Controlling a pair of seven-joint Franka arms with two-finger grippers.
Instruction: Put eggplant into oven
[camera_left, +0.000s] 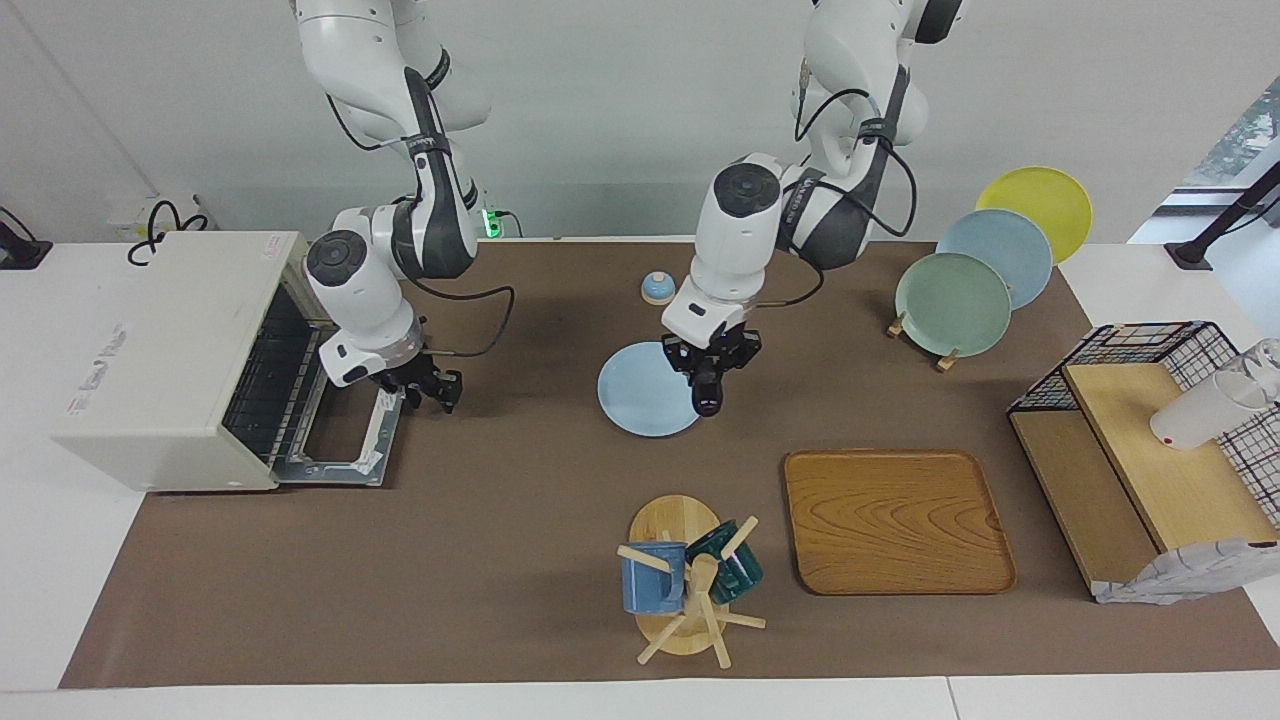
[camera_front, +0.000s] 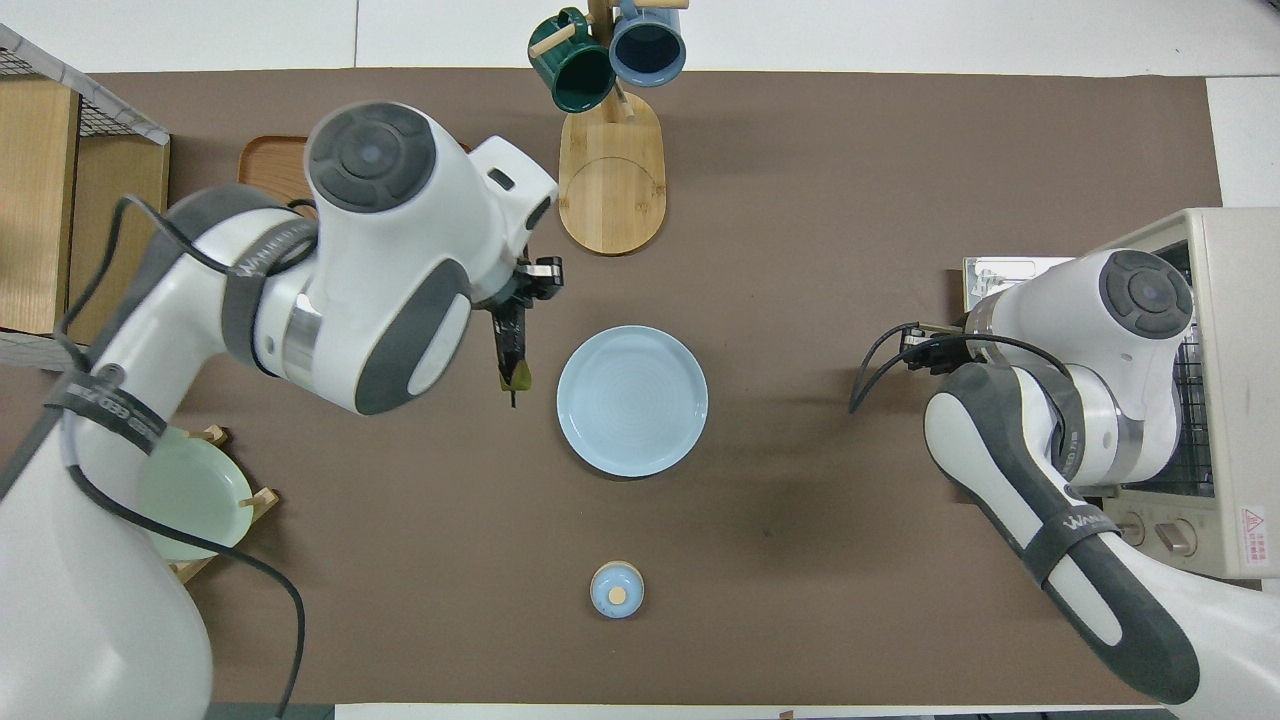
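Brown-matted desk: left tool (camera_left: 710, 372) clamped on the eggplant (camera_left: 708, 392), raised over the blue plate (camera_left: 640, 405) edge. Right tool (camera_left: 430, 388) (fingers partly open) hangs before the open oven (camera_left: 165, 360).

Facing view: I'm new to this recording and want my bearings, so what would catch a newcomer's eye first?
The left gripper hangs over the edge of the round pale blue plate mid-table, clamped on the slender, glossy, near-black eggplant. At the right arm's end of the table, the boxy cream-white toaster oven stands with its door dropped open, the right gripper beside that door.
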